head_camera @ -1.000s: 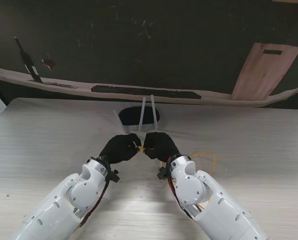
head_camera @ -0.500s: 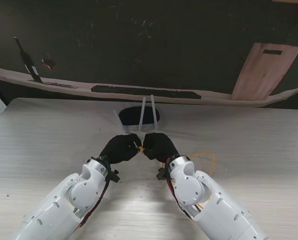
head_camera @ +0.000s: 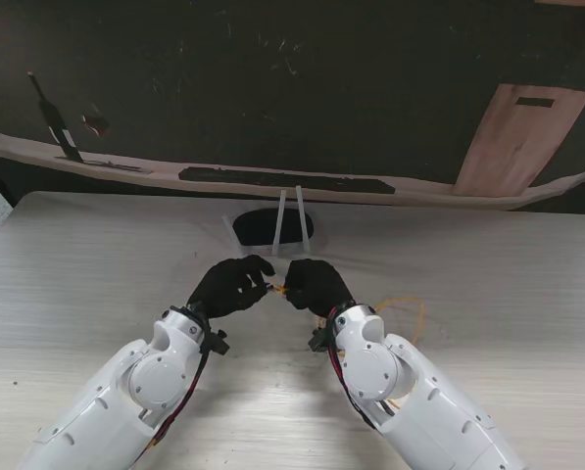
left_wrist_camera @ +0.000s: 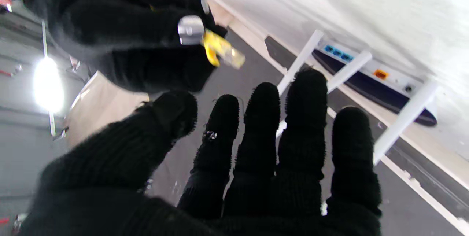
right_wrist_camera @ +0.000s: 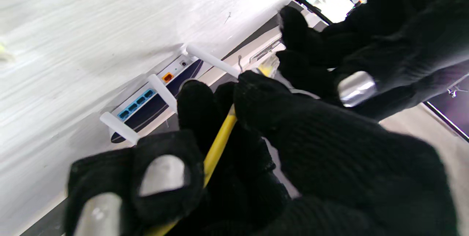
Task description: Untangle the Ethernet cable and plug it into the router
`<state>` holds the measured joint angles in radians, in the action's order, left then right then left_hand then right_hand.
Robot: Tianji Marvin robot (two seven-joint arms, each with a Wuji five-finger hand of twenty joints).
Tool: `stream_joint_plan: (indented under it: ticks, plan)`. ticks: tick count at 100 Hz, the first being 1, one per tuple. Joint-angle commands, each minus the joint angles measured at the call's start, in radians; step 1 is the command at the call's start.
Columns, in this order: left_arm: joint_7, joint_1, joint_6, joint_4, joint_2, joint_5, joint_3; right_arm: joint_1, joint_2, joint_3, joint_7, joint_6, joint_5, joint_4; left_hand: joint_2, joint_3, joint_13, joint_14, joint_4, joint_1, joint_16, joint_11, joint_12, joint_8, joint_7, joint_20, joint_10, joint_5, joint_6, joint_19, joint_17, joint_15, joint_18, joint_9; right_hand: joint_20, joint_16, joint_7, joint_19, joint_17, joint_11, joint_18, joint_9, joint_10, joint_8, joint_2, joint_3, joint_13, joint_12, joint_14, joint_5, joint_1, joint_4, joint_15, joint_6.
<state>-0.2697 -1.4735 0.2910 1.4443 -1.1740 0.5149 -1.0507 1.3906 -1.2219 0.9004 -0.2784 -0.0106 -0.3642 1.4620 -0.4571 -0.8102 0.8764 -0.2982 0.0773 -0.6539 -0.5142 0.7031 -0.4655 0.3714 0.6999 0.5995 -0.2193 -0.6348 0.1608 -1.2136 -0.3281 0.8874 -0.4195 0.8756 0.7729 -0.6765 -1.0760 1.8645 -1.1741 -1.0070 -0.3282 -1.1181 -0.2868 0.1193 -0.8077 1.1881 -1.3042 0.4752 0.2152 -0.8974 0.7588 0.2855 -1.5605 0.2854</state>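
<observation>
Though near, router [right_wrist_camera: 154, 96] markings unreadable.

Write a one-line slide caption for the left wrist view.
Open black-gloved left hand faces the right hand pinching the yellow Ethernet cable's clear plug, white router beyond.

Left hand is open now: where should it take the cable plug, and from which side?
Pinch the clear plug by its flat sides, just ahead of the right hand, with the left hand coming from the left. The tip juts free there, toward the left hand.
</observation>
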Motion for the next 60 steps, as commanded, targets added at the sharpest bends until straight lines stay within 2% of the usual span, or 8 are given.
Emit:
stream_joint_plan:
  ticks: [1, 6, 9, 21, 38, 47, 54, 60]
  plan:
    - [-0.02, -0.021, 0.006, 0.017, -0.002, -0.008, -0.017, 0.011, 0.001, 0.006, 0.014, 0.003, -0.002, 0.013, 0.031, 0.033, -0.029, -0.122, -0.018, 0.01, -0.017, -0.019, 0.014, 0.018, -0.02, 0.024, -0.014, 0.026, -0.011, 0.015, 0.034, -0.023, -0.012, -0.03, 0.031, -0.025, -0.06, 0.23, -0.053, -0.132, 0.327, -0.056, -0.188, 0.058, 0.074, 0.035, -0.003, 0.028, -0.105, -0.032, 0.026, -0.017, -0.124, -0.065]
    - [-0.035, -0.035, 0.01, 0.027, -0.003, -0.005, -0.039, 0.013, 0.002, 0.011, 0.015, 0.008, -0.006, 0.017, 0.045, 0.066, -0.04, -0.122, -0.012, -0.008, -0.018, -0.027, 0.018, 0.015, -0.019, 0.025, -0.02, 0.019, -0.018, 0.024, 0.047, -0.031, -0.017, -0.036, 0.039, -0.028, -0.06, 0.23, -0.053, -0.135, 0.328, -0.061, -0.186, 0.064, 0.076, 0.035, -0.003, 0.038, -0.105, -0.031, 0.023, -0.016, -0.13, -0.07]
    - [-0.046, -0.043, 0.011, 0.032, -0.004, -0.001, -0.052, 0.015, 0.003, 0.013, 0.015, 0.011, -0.008, 0.018, 0.05, 0.09, -0.052, -0.136, -0.008, -0.026, -0.019, -0.032, 0.02, 0.012, -0.017, 0.026, -0.025, 0.014, -0.023, 0.029, 0.053, -0.039, -0.02, -0.036, 0.043, -0.03, -0.061, 0.23, -0.054, -0.138, 0.328, -0.065, -0.184, 0.068, 0.078, 0.036, -0.003, 0.043, -0.103, -0.03, 0.022, -0.016, -0.133, -0.072]
    - [-0.091, -0.078, 0.001, 0.051, -0.005, 0.033, -0.108, 0.025, 0.002, 0.025, 0.013, 0.023, -0.002, 0.029, 0.043, 0.14, -0.06, -0.138, 0.0, -0.071, -0.019, -0.037, 0.023, 0.006, 0.014, 0.027, -0.031, -0.02, -0.034, 0.04, 0.064, -0.054, -0.026, -0.029, 0.048, -0.032, -0.058, 0.23, -0.053, -0.14, 0.323, -0.073, -0.182, 0.074, 0.074, 0.036, -0.002, 0.053, -0.097, -0.035, 0.019, -0.015, -0.135, -0.074]
    - [-0.087, -0.112, -0.078, 0.063, 0.004, 0.071, -0.175, 0.047, 0.0, 0.046, 0.011, 0.031, 0.029, 0.055, 0.049, 0.166, -0.088, -0.141, -0.004, -0.069, -0.013, -0.057, 0.032, 0.011, 0.04, 0.019, -0.038, -0.027, -0.027, 0.062, 0.083, -0.079, -0.029, -0.041, 0.032, -0.023, -0.047, 0.23, -0.047, -0.127, 0.283, -0.073, -0.178, 0.08, 0.078, 0.031, 0.0, 0.065, -0.058, -0.037, 0.018, -0.015, -0.113, -0.07]
    - [-0.066, -0.108, -0.127, 0.048, 0.007, 0.065, -0.19, 0.057, 0.001, 0.056, 0.013, 0.029, 0.035, 0.067, 0.061, 0.168, -0.102, -0.14, -0.019, -0.043, -0.012, -0.078, 0.042, 0.005, 0.034, 0.017, -0.044, -0.02, -0.01, 0.068, 0.092, -0.094, -0.03, -0.053, 0.024, -0.021, -0.045, 0.23, -0.045, -0.123, 0.275, -0.074, -0.175, 0.08, 0.078, 0.03, 0.0, 0.065, -0.053, -0.036, 0.018, -0.016, -0.109, -0.071]
    - [-0.042, -0.093, -0.168, 0.024, 0.008, 0.056, -0.191, 0.063, 0.002, 0.061, 0.015, 0.027, 0.038, 0.073, 0.093, 0.133, -0.162, -0.136, -0.056, 0.029, -0.011, -0.118, 0.054, 0.002, -0.034, 0.013, -0.045, 0.034, 0.016, 0.079, 0.118, -0.136, -0.023, -0.124, 0.018, -0.018, -0.044, 0.23, -0.044, -0.12, 0.269, -0.075, -0.175, 0.079, 0.079, 0.028, 0.0, 0.065, -0.047, -0.036, 0.018, -0.016, -0.104, -0.069]
    - [-0.014, -0.071, -0.192, -0.003, 0.009, 0.034, -0.185, 0.066, 0.004, 0.065, 0.018, 0.026, 0.038, 0.075, 0.087, 0.133, -0.215, -0.126, -0.06, 0.054, -0.016, -0.158, 0.067, -0.011, -0.099, 0.02, -0.041, 0.115, 0.031, 0.066, 0.135, -0.155, -0.013, -0.214, 0.011, -0.016, -0.043, 0.23, -0.043, -0.119, 0.263, -0.076, -0.175, 0.078, 0.079, 0.027, 0.001, 0.065, -0.041, -0.037, 0.017, -0.016, -0.1, -0.068]
